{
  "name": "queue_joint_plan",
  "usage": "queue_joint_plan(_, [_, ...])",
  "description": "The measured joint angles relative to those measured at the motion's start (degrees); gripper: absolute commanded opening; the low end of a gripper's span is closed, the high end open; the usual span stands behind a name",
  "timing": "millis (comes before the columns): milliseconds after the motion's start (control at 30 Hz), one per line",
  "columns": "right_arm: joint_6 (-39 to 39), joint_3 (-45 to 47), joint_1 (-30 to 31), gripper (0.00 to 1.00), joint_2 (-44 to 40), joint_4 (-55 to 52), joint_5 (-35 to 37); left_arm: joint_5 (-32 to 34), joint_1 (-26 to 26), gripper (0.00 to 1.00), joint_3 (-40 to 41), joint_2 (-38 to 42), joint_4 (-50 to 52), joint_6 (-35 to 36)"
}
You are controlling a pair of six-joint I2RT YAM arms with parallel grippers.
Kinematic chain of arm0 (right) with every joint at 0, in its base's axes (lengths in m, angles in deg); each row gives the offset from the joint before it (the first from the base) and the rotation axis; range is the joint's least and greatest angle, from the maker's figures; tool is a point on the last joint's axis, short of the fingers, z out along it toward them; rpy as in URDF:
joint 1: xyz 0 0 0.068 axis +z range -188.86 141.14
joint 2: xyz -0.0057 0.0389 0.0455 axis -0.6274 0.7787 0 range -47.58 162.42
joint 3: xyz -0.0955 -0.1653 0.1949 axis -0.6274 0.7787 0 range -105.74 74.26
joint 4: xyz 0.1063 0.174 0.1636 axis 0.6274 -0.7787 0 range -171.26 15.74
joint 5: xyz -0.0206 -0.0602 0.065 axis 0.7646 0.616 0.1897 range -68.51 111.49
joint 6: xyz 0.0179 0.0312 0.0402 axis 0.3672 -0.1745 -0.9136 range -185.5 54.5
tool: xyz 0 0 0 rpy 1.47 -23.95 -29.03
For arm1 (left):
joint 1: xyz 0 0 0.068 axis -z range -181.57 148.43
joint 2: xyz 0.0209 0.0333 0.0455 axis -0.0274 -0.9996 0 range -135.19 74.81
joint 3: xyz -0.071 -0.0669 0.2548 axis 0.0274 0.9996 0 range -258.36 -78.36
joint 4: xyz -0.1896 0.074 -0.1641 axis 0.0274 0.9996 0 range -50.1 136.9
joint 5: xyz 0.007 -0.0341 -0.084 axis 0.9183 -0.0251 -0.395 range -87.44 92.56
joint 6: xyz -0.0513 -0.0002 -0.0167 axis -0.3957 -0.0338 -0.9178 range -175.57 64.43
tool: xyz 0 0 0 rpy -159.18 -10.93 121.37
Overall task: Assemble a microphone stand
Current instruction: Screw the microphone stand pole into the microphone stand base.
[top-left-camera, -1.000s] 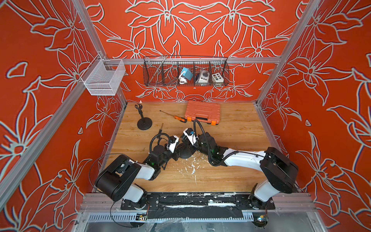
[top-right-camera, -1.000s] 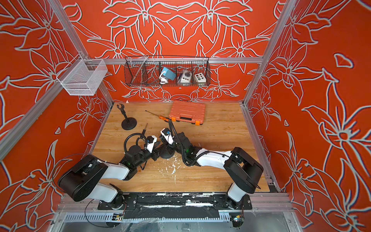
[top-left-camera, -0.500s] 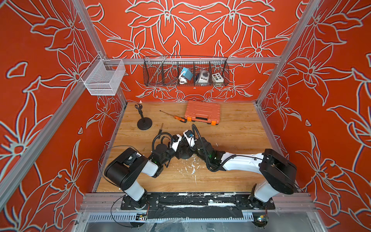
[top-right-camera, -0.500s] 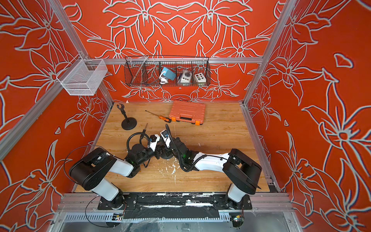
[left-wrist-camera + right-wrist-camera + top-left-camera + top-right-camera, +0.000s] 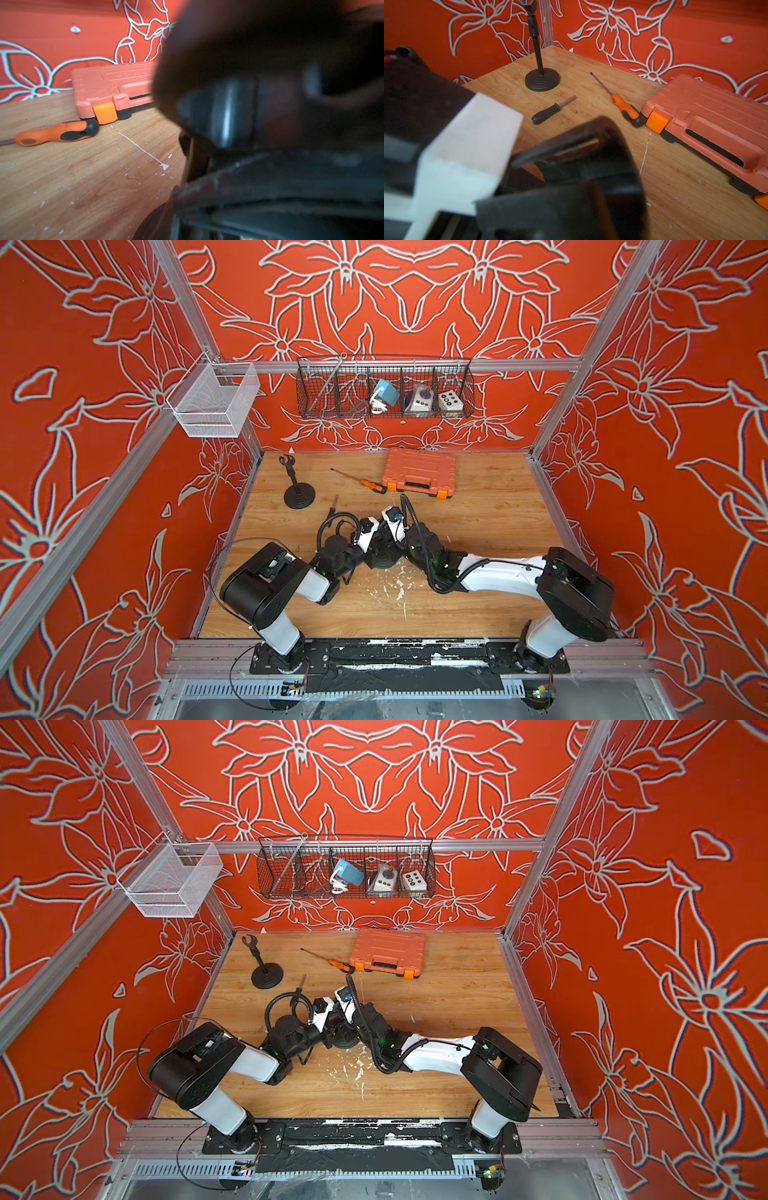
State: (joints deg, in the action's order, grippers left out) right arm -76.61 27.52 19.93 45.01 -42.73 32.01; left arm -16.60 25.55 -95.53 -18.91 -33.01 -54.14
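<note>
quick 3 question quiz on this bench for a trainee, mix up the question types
1. True or false: the orange-handled screwdriver lies with its handle end toward the orange case.
2. Where is the upright microphone stand? A) in the far corner of the table on the robot's left side. B) on top of the case. C) lying flat at the front edge.
3. What colour is the handle of the small driver lying flat near that stand?
Key: 1 true; 2 A; 3 black.
</note>
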Motion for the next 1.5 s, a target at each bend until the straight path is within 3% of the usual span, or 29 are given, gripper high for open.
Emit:
queue_joint_plan(133, [0.13, 0.0, -0.28, 0.11, -0.11, -0.17, -0.83, 0.02, 0.0, 0.06, 0.0, -0.02, 0.0, 0.07])
queue_joint_plan(267, [0.96, 0.28, -1.31, 0.31, -0.76, -0.7, -3.63, 0.15, 0.22, 0.02, 0.02, -0.31, -0.48, 0.13])
queue_joint_plan(533, [2.54, 1.95, -6.93, 0.59, -3.78, -3.87, -20.55, 1.29, 0.35, 0.0, 0.48, -1.42, -2.73, -0.33])
queue_joint_plan(833, [12.66, 2.38, -17.0, 0.66, -7.08, -14.45, -41.31, 2.38, 0.76, 0.0, 0.74, -1.42, -3.06, 0.31])
queue_joint_plan(933, [16.87, 2.34, -20.46, 0.73, -6.95, -16.31, -48.06, 2.75, 1.4, 0.0, 0.85, -1.42, -3.1, 0.96])
queue_joint_plan(1000, [19.67, 1.53, -22.43, 0.71, -6.34, -17.59, -52.28, 3.21, 1.73, 0.0, 0.98, -1.42, -3.28, 1.36])
queue_joint_plan(1200, [30.71, -5.09, -25.46, 0.69, -1.42, -20.79, -61.53, 4.13, 2.16, 0.0, 1.22, -1.42, -3.67, 1.57])
queue_joint_plan(1500, [49.72, -24.17, -25.9, 0.61, 10.27, -38.75, -70.27, 4.33, 2.25, 0.0, 1.22, -0.33, -2.03, 1.77])
